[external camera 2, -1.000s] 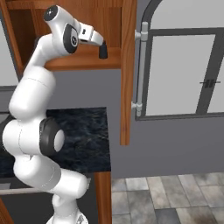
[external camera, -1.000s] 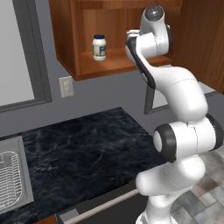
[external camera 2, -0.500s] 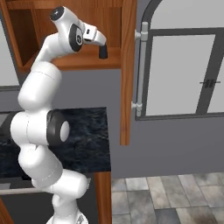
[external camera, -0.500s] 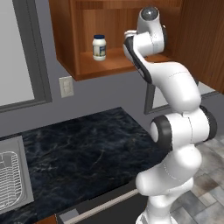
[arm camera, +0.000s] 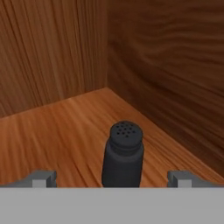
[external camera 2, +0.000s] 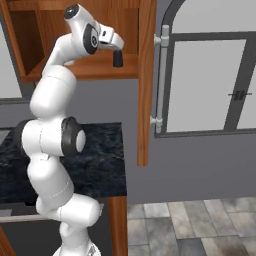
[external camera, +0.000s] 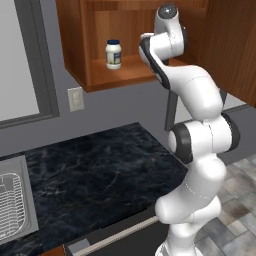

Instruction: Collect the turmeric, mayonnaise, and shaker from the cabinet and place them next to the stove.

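- Claw (arm camera: pixel 112 178): jaws spread wide, nothing held. In the hand view one grey fingertip (arm camera: pixel 43 178) sits at 8 o'clock and the other at 4 o'clock, with the shaker (arm camera: pixel 123 154) between them and touching neither.
- Shaker: dark, upright, perforated top; stands on the cabinet (arm camera: pixel 57 127) shelf floor near the back corner. In the right base view it is a small dark shape (external camera 2: pixel 118 59) just under the hand.
- Mayonnaise (external camera: pixel 113 54): on the same shelf, at 9 o'clock from the arm in the left base view, well apart from the shaker.
- Turmeric: cannot locate it.
- Step in hand, as I judge it: grasp the shaker.
- To do it well: advance until the body, not the cap, sits between the pads; keep the shaker centred; close gently; lift straight before withdrawing, minding the side wall.
- Risk: nudging it over, since it is slim.
- Black table (external camera: pixel 100 175) lies below for later placement.
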Robot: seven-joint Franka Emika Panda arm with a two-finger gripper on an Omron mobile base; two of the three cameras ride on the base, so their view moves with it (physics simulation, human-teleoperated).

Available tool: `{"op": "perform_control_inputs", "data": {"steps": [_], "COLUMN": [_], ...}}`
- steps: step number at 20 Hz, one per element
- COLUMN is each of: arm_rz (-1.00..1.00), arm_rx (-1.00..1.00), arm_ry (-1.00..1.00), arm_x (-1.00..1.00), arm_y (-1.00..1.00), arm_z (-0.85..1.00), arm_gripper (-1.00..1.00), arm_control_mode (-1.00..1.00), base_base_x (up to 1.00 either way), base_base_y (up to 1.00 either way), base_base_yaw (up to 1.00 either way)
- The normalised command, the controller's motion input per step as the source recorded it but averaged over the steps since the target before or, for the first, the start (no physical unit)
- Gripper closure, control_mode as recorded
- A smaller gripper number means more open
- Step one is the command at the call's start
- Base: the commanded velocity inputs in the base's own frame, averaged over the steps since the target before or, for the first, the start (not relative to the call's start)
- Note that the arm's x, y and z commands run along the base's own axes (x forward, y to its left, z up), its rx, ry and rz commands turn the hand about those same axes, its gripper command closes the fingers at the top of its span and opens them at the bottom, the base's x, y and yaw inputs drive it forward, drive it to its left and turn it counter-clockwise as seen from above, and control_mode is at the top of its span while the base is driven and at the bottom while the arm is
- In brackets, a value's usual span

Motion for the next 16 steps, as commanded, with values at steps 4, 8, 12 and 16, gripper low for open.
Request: {"op": "perform_control_inputs", "data": {"steps": [4,8,12,16], "arm_rz": [0.0,0.0,0.0,0.0], "arm_rx": [0.0,0.0,0.0,0.0], "arm_ry": [0.01,0.01,0.03,0.01], "arm_x": [0.11,0.11,0.13,0.09], "arm_y": [0.0,0.0,0.0,-0.05], "arm_z": [-0.02,-0.03,-0.11,-0.23], "arm_gripper": [-1.0,-1.0,-1.0,-1.0], "arm_control_mode": [-1.0,-1.0,-1.0,-1.0], "base_base_x": [0.0,0.0,0.0,0.0], "base_base_y": [0.0,0.0,0.0,0.0], "base_base_yaw": [0.0,0.0,0.0,0.0]}}
